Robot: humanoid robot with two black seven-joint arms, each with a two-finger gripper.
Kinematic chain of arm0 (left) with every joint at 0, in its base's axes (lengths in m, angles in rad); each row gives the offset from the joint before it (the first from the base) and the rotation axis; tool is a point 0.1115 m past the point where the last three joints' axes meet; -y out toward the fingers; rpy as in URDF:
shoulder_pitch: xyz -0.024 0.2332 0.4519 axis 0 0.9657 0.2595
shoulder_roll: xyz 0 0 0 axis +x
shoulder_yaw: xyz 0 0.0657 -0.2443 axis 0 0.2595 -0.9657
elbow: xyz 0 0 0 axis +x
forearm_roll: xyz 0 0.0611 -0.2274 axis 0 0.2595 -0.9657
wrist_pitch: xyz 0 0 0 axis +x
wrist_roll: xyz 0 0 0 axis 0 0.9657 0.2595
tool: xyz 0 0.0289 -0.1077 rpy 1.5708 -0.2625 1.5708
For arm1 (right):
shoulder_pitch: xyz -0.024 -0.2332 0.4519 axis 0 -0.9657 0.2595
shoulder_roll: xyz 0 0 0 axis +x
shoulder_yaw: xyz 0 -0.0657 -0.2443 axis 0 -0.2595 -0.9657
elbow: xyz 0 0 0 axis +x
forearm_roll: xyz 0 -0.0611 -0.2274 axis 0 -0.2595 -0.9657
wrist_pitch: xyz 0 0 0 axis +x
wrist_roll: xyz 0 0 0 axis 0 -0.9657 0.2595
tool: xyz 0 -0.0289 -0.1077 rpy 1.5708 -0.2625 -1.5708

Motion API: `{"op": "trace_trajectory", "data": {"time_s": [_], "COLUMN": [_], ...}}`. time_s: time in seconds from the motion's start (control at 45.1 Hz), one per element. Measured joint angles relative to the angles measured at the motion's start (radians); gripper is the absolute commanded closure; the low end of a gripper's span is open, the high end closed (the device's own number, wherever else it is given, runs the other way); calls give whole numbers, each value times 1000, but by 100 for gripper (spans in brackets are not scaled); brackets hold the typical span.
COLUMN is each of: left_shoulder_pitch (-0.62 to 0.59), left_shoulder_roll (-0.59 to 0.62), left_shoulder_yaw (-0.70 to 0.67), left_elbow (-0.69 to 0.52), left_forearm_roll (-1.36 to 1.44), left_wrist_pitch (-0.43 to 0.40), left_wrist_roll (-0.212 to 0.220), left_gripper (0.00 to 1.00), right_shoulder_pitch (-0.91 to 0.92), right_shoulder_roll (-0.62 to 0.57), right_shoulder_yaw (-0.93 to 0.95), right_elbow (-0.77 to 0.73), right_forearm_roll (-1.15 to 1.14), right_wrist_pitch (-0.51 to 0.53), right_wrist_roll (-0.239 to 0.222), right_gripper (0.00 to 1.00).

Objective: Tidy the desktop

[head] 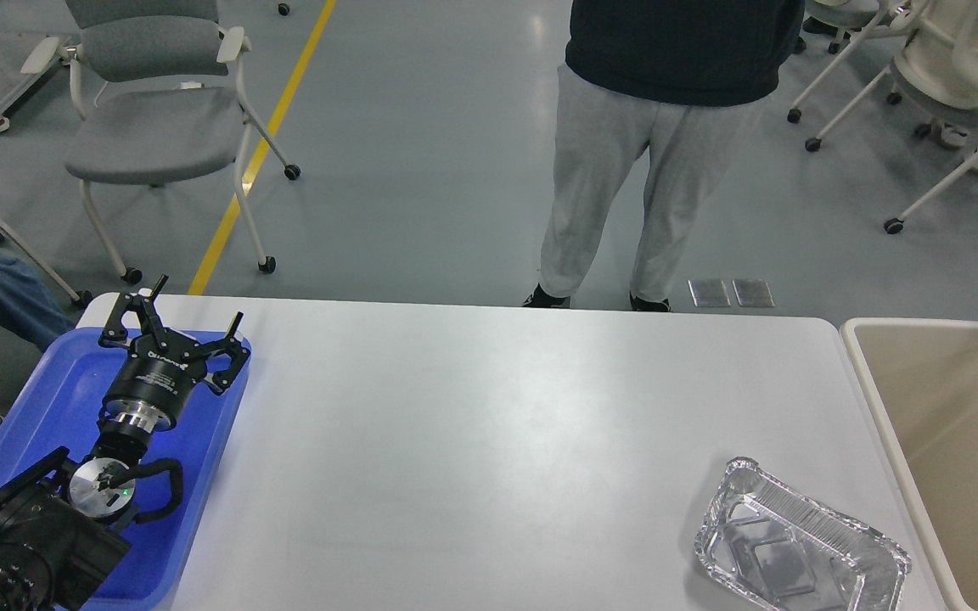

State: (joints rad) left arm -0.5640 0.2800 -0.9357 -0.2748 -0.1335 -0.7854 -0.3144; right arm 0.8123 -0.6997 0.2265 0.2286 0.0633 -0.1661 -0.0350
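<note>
Nearest the robot, 1 foil container point(799, 545) lies empty and untouched at the desktop's point(489, 424) front right corner, just beside the beige bin point(956, 441), so the tidying appears unfinished with that 1 item left; the rest of the white surface shows nothing else loose. Farther back on the left, the left gripper point(192, 318) hovers over the blue tray point(39, 407) with its 2 fingers spread and holding nothing, well apart from the container. The right gripper is not in view.

Crinkled shiny foil container point(799, 552), smooth desktop point(489, 424)
</note>
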Motion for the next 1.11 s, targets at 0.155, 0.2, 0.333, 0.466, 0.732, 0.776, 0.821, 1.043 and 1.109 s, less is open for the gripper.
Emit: {"op": "trace_trajectory", "data": {"time_s": [0.155,0.2,0.333,0.466,0.732,0.776,0.821,1.043,1.109], "left_shoulder_pitch": [0,0,0,-1,0,0,-1,0,0], "left_shoulder_roll": [-1,-1,-1,-2,-2,-1,-1,-1,-1], "left_shoulder_yaw": [0,0,0,0,0,0,0,0,0], "left_elbow": [0,0,0,0,0,0,0,0,0], "left_forearm_roll": [0,-1,-1,-1,-1,0,0,0,0], "left_wrist_pitch": [0,0,0,0,0,0,0,0,0], "left_wrist_roll": [0,0,0,0,0,0,0,0,0], "left_gripper": [0,0,0,0,0,0,0,0,0], "right_shoulder_pitch": [-39,-50,-90,-116,-154,-159,-163,-177,-178], "right_shoulder_roll": [69,84,133,184,248,253,257,268,269], "right_shoulder_yaw": [82,96,132,151,167,168,170,174,170], "right_elbow": [-37,-42,-59,-87,-117,-120,-123,-129,-129], "right_forearm_roll": [89,101,130,143,155,155,156,158,156], "right_wrist_pitch": [-64,-72,-91,-94,-95,-97,-98,-101,-101], "right_wrist_roll": [-51,-58,-71,-78,-77,-77,-77,-76,-76], "right_gripper": [100,100,100,100,56,27,20,0,0]}}
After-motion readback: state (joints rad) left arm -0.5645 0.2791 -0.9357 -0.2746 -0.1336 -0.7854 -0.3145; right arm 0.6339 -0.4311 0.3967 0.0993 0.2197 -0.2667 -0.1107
